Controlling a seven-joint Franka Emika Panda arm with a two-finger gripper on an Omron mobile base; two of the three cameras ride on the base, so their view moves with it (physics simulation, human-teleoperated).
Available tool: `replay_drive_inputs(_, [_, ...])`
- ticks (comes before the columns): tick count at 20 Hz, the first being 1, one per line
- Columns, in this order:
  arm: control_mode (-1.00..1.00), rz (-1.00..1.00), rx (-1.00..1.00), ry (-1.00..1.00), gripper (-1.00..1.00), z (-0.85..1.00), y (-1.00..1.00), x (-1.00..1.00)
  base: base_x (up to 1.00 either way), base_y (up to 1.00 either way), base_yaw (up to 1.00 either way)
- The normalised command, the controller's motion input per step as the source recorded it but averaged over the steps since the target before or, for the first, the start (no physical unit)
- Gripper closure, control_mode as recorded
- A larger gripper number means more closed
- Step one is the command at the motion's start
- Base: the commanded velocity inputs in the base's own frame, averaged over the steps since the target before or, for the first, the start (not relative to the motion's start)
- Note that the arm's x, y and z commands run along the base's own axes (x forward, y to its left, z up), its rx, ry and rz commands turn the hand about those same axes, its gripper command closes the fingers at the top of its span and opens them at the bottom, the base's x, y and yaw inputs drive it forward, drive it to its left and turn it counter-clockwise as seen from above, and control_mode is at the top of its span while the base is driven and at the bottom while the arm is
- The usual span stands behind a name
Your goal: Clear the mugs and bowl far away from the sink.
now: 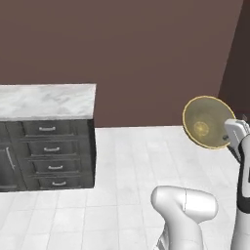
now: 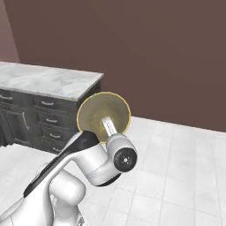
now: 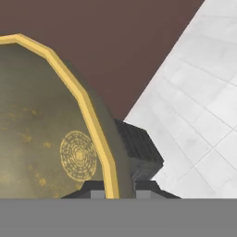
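Observation:
The wide tan-yellow bowl [image 1: 206,120] hangs in the air, tipped on its edge so its inside faces the cameras. My gripper [image 1: 228,138] is shut on its rim at the lower right. In the right base view the bowl [image 2: 97,111] stands just beyond my hand, and the gripper [image 2: 108,126] reaches into it from below. The hand view is filled at left by the bowl [image 3: 41,139], with its yellow rim running down between my fingertips [image 3: 95,190]. Neither mug shows in any view, and the sink is out of view too.
A marble-topped counter [image 1: 46,100] over dark drawers [image 1: 54,157] ends at the left, left of the bowl. Its dark cabinet corner [image 3: 140,149] shows behind the bowl. A brown wall [image 1: 146,49] stands behind, with white floor tiles [image 1: 136,161] underneath.

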Motion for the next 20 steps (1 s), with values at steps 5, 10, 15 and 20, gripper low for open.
replay_drive_inputs(5, [1.0,0.0,0.0,0.0,1.0,0.0,0.0,0.0,0.0,0.0,-0.69])
replay_drive_inputs(10, [1.0,0.0,0.0,0.0,1.0,0.0,0.0,0.0,0.0,0.0,-0.69])
replay_drive_inputs(15, [1.0,0.0,0.0,0.0,1.0,0.0,0.0,0.0,0.0,0.0,-0.67])
replay_drive_inputs(20, [1.0,0.0,0.0,0.0,1.0,0.0,0.0,0.0,0.0,0.0,-0.65])
